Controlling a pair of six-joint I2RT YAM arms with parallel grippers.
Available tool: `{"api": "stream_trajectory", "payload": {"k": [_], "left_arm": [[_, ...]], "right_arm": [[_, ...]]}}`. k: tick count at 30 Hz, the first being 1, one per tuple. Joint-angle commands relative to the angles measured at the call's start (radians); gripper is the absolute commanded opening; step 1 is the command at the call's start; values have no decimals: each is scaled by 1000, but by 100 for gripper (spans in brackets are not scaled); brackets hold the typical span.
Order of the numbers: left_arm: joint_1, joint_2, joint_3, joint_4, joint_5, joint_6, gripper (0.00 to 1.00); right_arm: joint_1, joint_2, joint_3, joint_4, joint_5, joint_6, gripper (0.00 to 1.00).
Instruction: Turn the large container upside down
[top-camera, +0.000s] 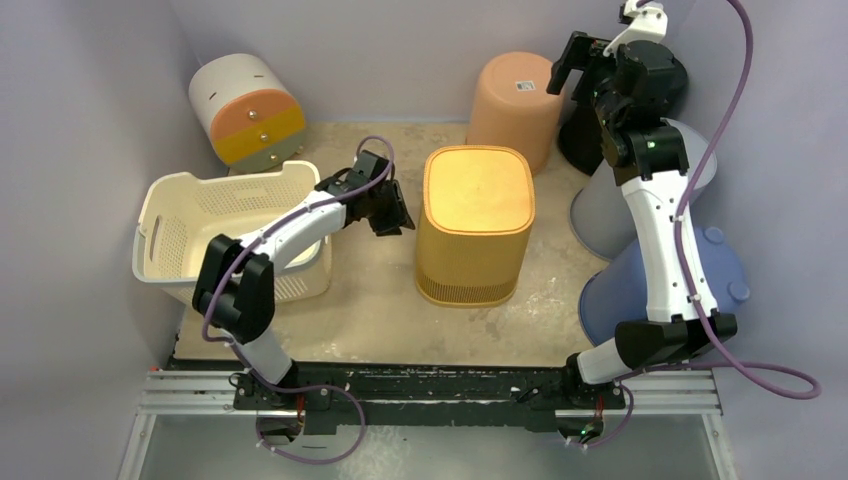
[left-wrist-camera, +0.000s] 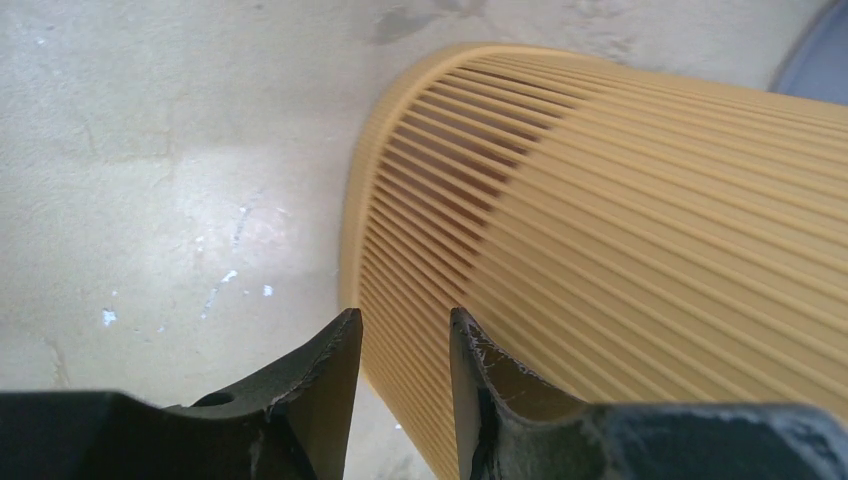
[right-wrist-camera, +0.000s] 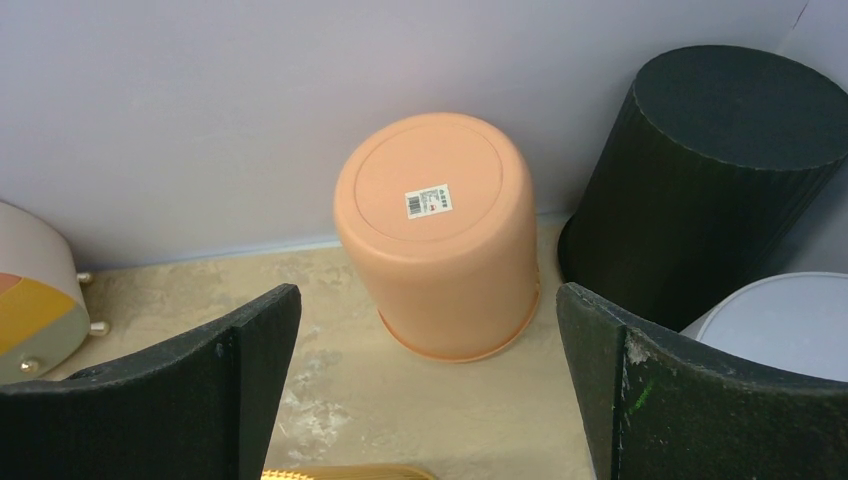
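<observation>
The large container (top-camera: 475, 200) is a yellow ribbed bin in the middle of the table. It stands with its closed base up and its wider rim down. In the left wrist view its ribbed wall (left-wrist-camera: 620, 220) fills the right side. My left gripper (top-camera: 395, 215) hovers just left of the bin's side, open, with a narrow gap between its fingers (left-wrist-camera: 405, 315) and nothing in it. My right gripper (top-camera: 562, 72) is raised at the back right, open wide (right-wrist-camera: 428, 290), holding nothing.
A white laundry basket (top-camera: 230, 215) sits under my left arm. A peach bin (right-wrist-camera: 435, 230) stands upside down at the back wall beside a black bin (right-wrist-camera: 700, 170). Grey (top-camera: 610, 200) and blue (top-camera: 650, 290) bins crowd the right side. A white, orange and yellow drum (top-camera: 245, 105) lies back left.
</observation>
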Motion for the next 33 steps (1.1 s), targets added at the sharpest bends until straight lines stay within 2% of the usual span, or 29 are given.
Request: {"api": "stream_trajectory", "payload": {"k": [1,6,11,16,22,26,29,33], "left_arm": [[-30,-39,65,-3,41,24,35],[-116,55,144,79,67,-22,35],[-197,185,329,70,93,-8,35],[-218,286,447,75,112,-4,35],[-250,377,517,156,207,-30,35],[-273,404,556,148,229,5,35],[-274,378,580,60,157,79,35],[-269,300,615,-135,-82,194,37]], "right_arm": [[-5,-37,7,52,-6,-2,100],[-6,-43,8,46,-1,-2,100],[-7,-69,-9,43,64,-9,100],[-14,-83,-9,41,91,-9,100],[-16,-94,-26,44,87,-11,100],[-16,-93,-38,46,83,-14,100],[-17,-92,-43,49,81,-18,100],[-18,-88,-54,53,74,-17,100]]}}
